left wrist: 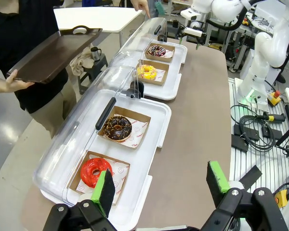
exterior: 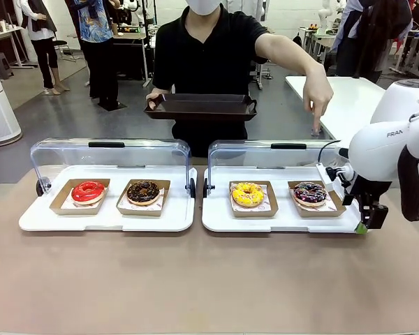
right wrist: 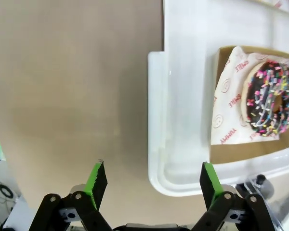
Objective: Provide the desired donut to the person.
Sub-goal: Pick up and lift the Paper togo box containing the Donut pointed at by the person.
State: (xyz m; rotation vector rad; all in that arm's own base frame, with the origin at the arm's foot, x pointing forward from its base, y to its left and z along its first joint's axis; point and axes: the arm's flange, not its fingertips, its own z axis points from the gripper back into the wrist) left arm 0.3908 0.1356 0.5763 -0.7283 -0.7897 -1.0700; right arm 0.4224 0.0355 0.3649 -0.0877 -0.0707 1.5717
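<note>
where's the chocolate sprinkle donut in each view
front view: chocolate sprinkle donut at the far right of the row.
left wrist view: the donut sits top centre, farthest along the row.
right wrist view: the donut sits at the right edge, middle height.
shared landmark: its brown cardboard tray, at one end of a white tray.

White arm, green-padded black jaws

"SMILE" and "YUMMY" are printed in red on the paper liner under the sprinkled donut. "FRAN" is lettered on the right arm.
</note>
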